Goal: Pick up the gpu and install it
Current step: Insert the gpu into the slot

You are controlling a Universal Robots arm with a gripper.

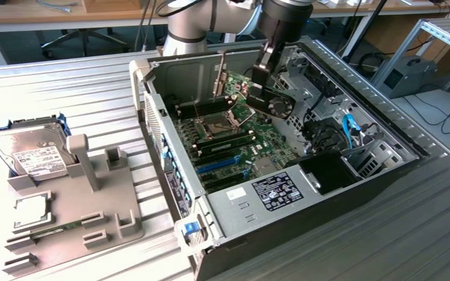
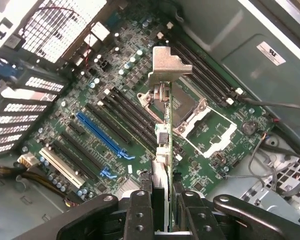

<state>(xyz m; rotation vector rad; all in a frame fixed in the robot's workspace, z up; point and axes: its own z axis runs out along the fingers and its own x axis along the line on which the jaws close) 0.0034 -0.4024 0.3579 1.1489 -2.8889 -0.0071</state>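
My gripper [image 1: 262, 73] is shut on the gpu [image 1: 278, 104], a black card with a round fan, held tilted above the motherboard [image 1: 233, 143] inside the open computer case [image 1: 156, 117]. In the wrist view the gpu [image 2: 165, 137] appears edge-on between my gripper [image 2: 165, 202] fingers [image 2: 140, 215], its silver bracket [image 2: 168, 64] at the far end. It hangs over the area between the CPU socket [image 2: 200, 112] and the black expansion slots, apart from the board. A long blue slot [image 2: 104, 136] lies to one side of the card.
A grey parts fixture [image 1: 77, 216] lies at the exterior view's left, holding a silver hard drive [image 1: 31, 151] and a small green memory stick [image 1: 57, 230]. In the case sit the power supply [image 1: 276, 192], a blue cable [image 1: 348, 127] and drive cages.
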